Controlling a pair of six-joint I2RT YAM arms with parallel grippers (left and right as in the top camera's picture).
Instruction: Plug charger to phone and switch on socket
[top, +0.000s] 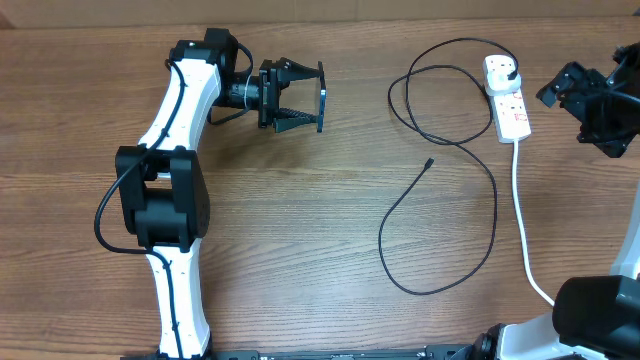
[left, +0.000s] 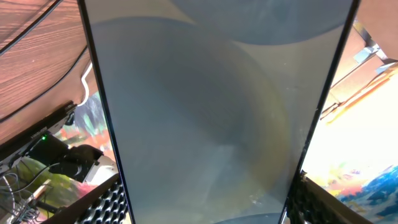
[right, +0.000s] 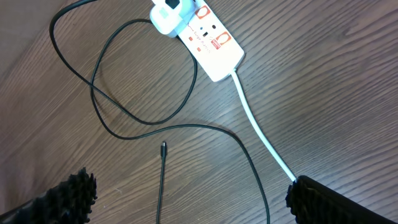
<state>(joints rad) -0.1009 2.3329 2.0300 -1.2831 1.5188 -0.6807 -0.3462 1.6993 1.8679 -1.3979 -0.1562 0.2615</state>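
My left gripper (top: 318, 98) is shut on the phone (top: 323, 97), holding it edge-on above the table at the upper middle. In the left wrist view the phone's pale screen (left: 211, 106) fills the space between my fingers (left: 208, 208). The charger's black cable (top: 470, 150) loops across the table, and its connector tip (top: 429, 161) lies free on the wood. Its other end sits in a white plug (top: 503, 68) in the socket (top: 512, 108). My right gripper (top: 560, 92) is open and empty, right of the socket. The right wrist view shows the socket (right: 214, 43), the tip (right: 163, 148) and my open fingers (right: 193, 199).
The socket's thick white cord (top: 521, 210) runs down toward the front right edge and also shows in the right wrist view (right: 261, 137). The cable makes a wide loop (top: 440, 250) at centre right. The left arm's base (top: 165, 200) stands at the left.
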